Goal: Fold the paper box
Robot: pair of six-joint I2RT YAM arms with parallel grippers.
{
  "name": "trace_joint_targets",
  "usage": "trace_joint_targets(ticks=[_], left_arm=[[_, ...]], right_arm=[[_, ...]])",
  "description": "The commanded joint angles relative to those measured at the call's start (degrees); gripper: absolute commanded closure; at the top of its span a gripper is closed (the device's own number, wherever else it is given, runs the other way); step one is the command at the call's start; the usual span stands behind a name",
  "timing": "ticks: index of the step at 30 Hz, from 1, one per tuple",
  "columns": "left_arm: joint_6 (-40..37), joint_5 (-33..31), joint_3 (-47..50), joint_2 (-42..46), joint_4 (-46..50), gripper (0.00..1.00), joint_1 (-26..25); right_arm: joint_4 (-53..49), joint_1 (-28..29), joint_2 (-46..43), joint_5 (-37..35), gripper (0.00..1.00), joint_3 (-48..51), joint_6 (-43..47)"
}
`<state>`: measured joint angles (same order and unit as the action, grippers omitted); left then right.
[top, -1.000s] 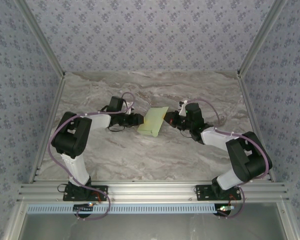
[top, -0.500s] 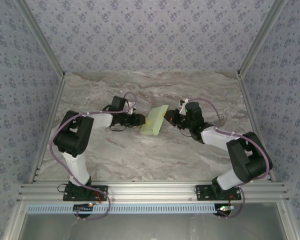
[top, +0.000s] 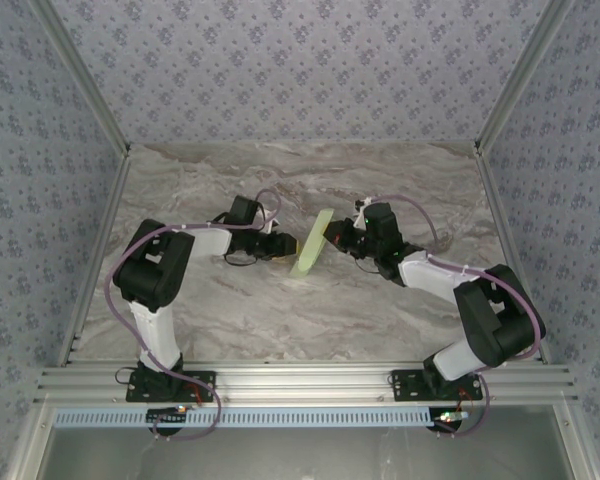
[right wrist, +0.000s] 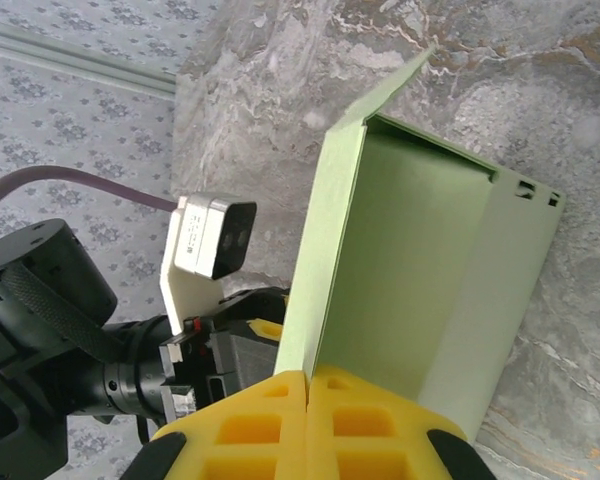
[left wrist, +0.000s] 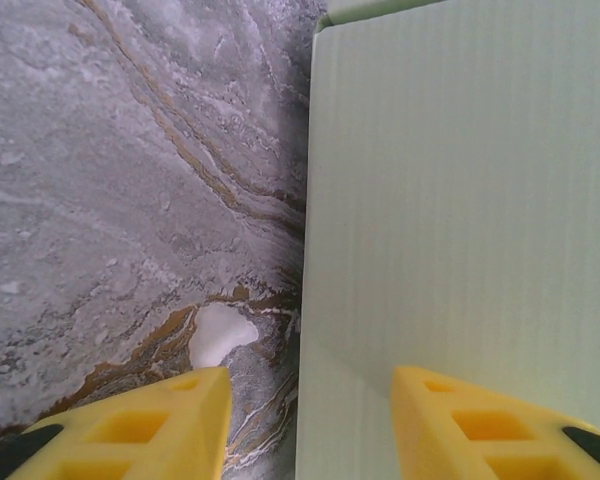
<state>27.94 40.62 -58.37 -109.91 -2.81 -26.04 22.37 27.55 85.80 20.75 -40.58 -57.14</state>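
Top external: paper box (top: 313,243) seemingly on edge, long axis near-to-far.

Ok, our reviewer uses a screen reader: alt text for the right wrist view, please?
The shut right gripper pinches one wall of the pale green paper box, half-folded on the marble table. The left arm sits behind that wall.

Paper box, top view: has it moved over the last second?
Yes. The paper box has tipped up from lying broad to standing nearly on edge, over the same patch of the table, pinched by the right gripper.
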Motion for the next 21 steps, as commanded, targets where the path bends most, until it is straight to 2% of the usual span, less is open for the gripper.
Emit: trace_joint_targets(ticks=[1,8,10,12,15,17,21], left_arm=[[-1.1,-3.0,0.0,2.5,1.2,0.53,-0.3],[-3.6,-21.9,7.2,16.4,2.0,0.43,-0.1],[-4.1,-24.9,12.2,21.9,-1.6,0.41,-0.4],[-4.8,-25.3,19.1,28.4,-9.1,0.37,-1.7],[-8.0,-28.8,27.8,37.5,-18.2,0.3,-6.8],[-11.7,-32.3,30.2,41.5,-19.1,0.22,-11.2],[-19.2,-36.8,29.0,41.7,-17.9,0.15,-18.2]], right_arm=[[-5.9,0.4,0.5,-4.0,1.0,-0.8,2.9],[-7.0,1.1,1.5,-4.8,1.0,-2.2,4.1],[-7.0,1.2,2.0,-4.8,1.0,-2.6,4.1],[-7.0,1.3,2.4,-4.7,1.0,-3.0,4.1],[-6.9,1.5,3.2,-4.6,1.0,-3.6,4.0],[-7.0,1.6,3.4,-4.6,1.0,-3.9,4.0],[-7.0,1.6,3.9,-4.6,1.0,-4.5,4.1]])
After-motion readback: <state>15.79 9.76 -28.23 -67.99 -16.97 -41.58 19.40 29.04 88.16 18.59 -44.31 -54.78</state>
